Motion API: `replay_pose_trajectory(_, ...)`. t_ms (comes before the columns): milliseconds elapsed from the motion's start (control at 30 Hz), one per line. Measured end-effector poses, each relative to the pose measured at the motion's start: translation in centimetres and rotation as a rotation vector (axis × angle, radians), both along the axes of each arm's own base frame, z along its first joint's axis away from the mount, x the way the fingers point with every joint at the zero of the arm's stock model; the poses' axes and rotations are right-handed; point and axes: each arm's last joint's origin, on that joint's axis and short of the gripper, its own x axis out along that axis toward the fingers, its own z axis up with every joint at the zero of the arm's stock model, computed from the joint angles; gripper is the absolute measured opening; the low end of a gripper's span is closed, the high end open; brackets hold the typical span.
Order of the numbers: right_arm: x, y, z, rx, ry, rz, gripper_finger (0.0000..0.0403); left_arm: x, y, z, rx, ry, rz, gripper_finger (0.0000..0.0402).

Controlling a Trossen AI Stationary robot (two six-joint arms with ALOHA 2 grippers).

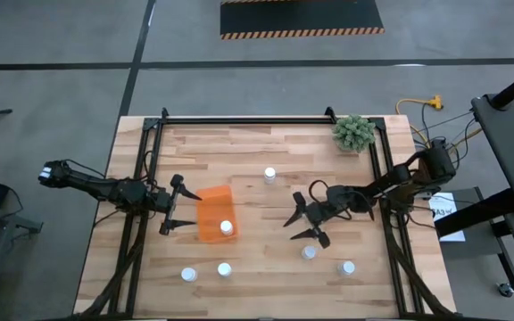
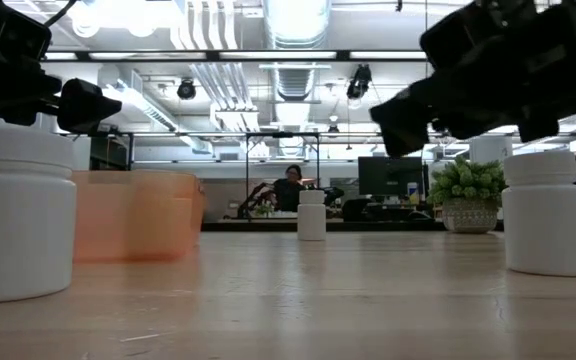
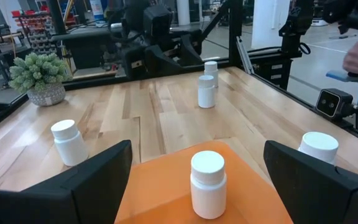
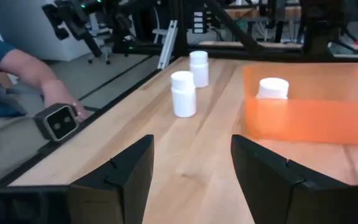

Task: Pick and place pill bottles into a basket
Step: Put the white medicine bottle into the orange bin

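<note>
One bottle in the basket; five left on the counter.
Left tool open at the basket's nine o'clock; right tool open, empty; next, close on the bottle at its six o'clock.

The desk is pale wooden planking with a smooth, faintly satin finish. The small rectangular orange basket is translucent, slightly glossy plastic. The little round white pill bottles look like matt, smooth plastic. The green plant looks fuzzy.
</note>
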Motion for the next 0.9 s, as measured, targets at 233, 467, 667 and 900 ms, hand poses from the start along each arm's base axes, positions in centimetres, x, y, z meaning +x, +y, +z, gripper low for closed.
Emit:
replay_pose_trajectory(233,-2.5,-0.2,-0.3,0.029,-0.094,0.005,0.0203,0.0,0.0,0.0,0.000,0.000,0.000,0.0345)
replay_pose_trajectory(467,-4.8,-0.3,-1.1,0.048,-0.092,0.011,0.0203,0.0,0.0,0.0,0.000,0.000,0.000,0.0345)
replay_pose_trajectory(667,-6.0,-0.5,-1.1,0.041,-0.139,0.019,0.0203,0.0,0.0,0.0,0.000,0.000,0.000,0.0345)
replay_pose_trajectory(900,-7.0,-0.6,-1.6,0.027,-0.125,0.023,0.0203,0.0,0.0,0.0,0.000,-0.001,0.000,0.0345)
